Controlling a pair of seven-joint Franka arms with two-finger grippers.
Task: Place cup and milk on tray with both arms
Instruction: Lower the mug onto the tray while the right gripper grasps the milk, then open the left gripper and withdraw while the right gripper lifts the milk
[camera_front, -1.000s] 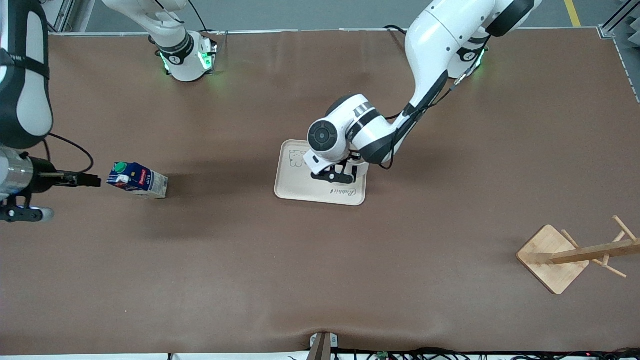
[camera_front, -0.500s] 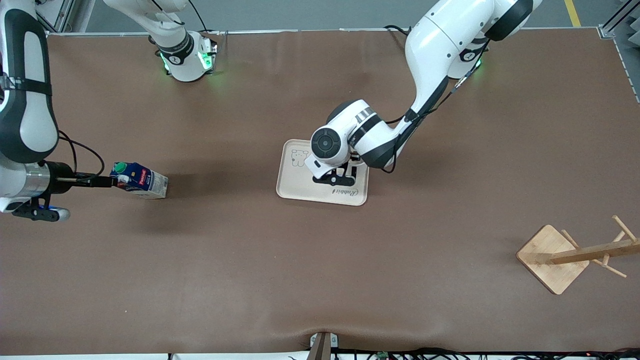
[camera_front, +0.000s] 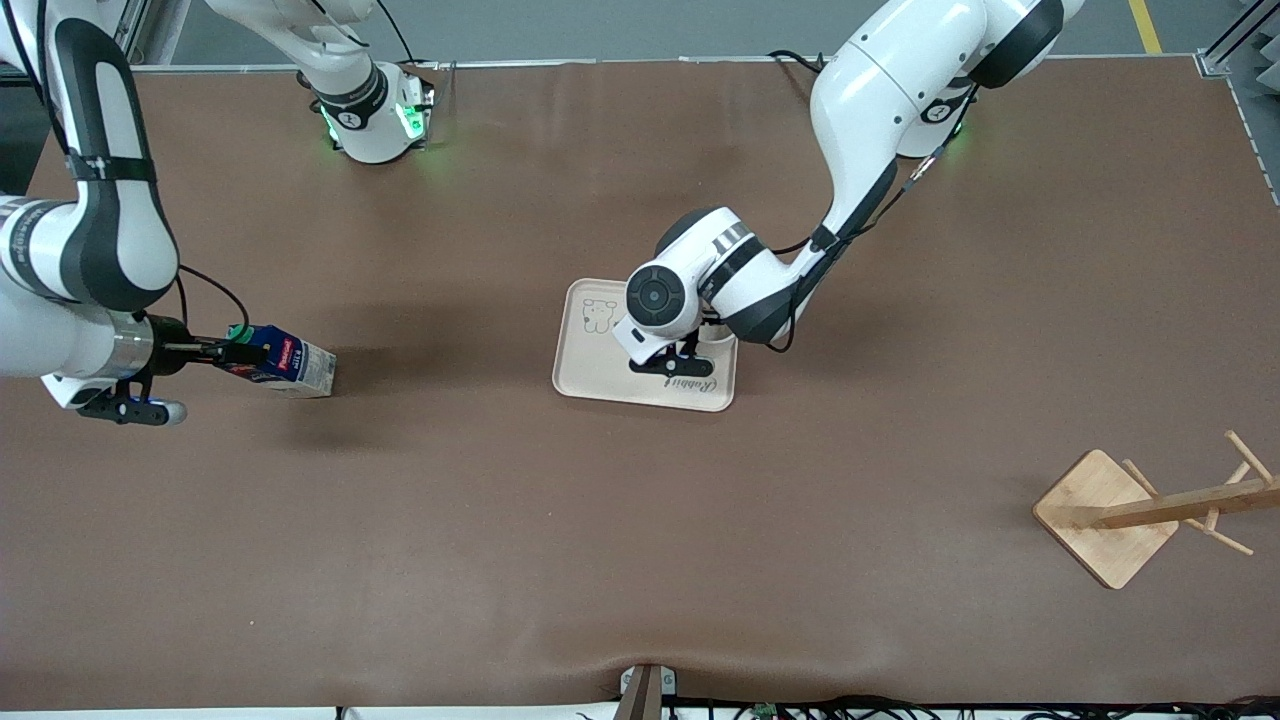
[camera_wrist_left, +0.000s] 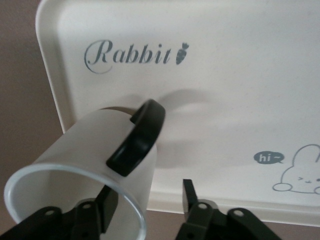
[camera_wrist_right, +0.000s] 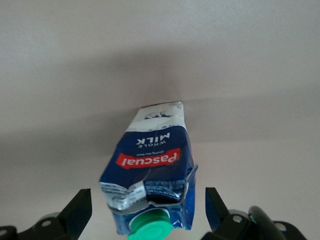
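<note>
The cream tray (camera_front: 590, 375) lies mid-table. The white cup (camera_wrist_left: 100, 150) with its black handle (camera_wrist_left: 140, 135) stands on the tray (camera_wrist_left: 225, 75) near the "Rabbit" script; in the front view the left wrist hides most of it. My left gripper (camera_front: 672, 362) (camera_wrist_left: 148, 197) is open. One finger is inside the cup's mouth, the other outside its wall with a gap. The dark blue milk (camera_front: 300, 367) (camera_wrist_right: 150, 165) stands on the table toward the right arm's end. My right gripper (camera_front: 240, 352) (camera_wrist_right: 147, 205) is open, with a finger on each side of the carton's green-capped top and not touching it.
A wooden rack (camera_front: 1105, 515) with pegs stands on its square base toward the left arm's end, nearer to the front camera than the tray. Both green-lit arm bases (camera_front: 375, 120) sit along the table's edge farthest from that camera.
My right gripper has moved down to the milk and now straddles its top. My left gripper, shut on the cup's wall before, has opened; the tray shifted slightly.
</note>
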